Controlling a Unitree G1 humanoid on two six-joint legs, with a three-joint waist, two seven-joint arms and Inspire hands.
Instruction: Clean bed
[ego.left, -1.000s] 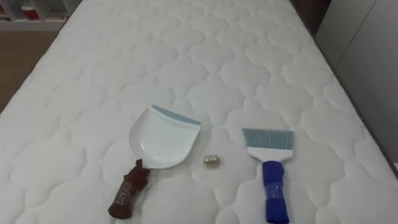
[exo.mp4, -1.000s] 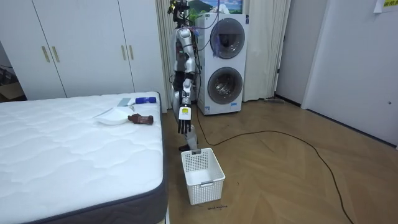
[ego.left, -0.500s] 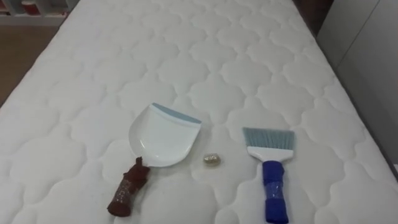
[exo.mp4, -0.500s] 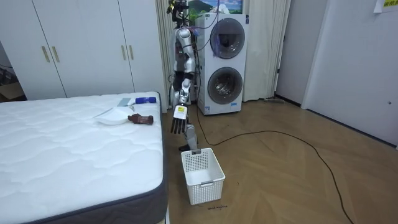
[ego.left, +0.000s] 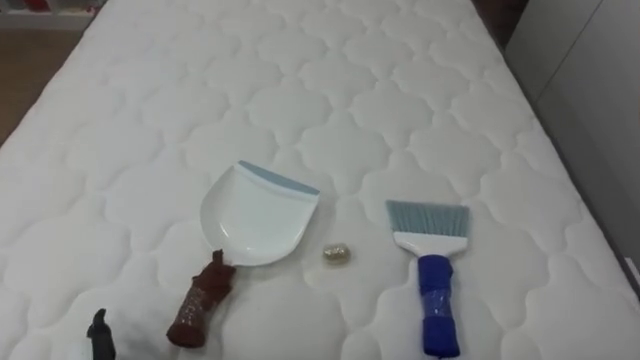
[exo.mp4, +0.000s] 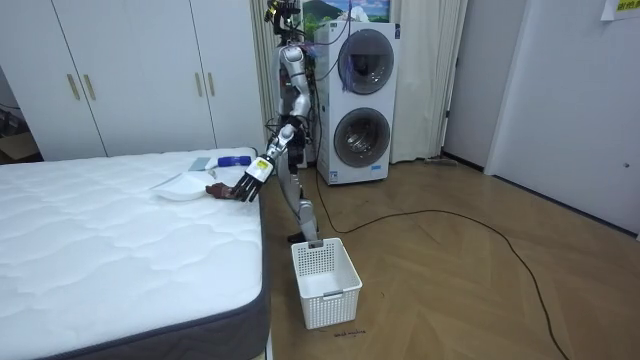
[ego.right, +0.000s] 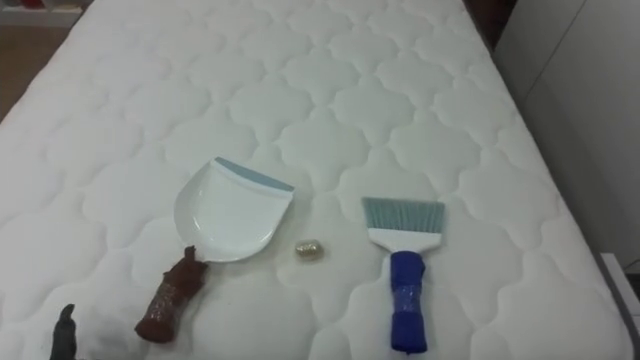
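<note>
Hand (exo.mp4: 251, 181) open, empty, near dustpan (ego.left: 258, 215)

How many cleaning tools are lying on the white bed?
2: a white plastic dustpan with a brown handle on the left, a blue-handled brush to its right.

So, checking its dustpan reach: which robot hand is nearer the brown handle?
Left. The left robot hand hovers just left of the dustpan handle; the right robot hand is hidden.
</note>
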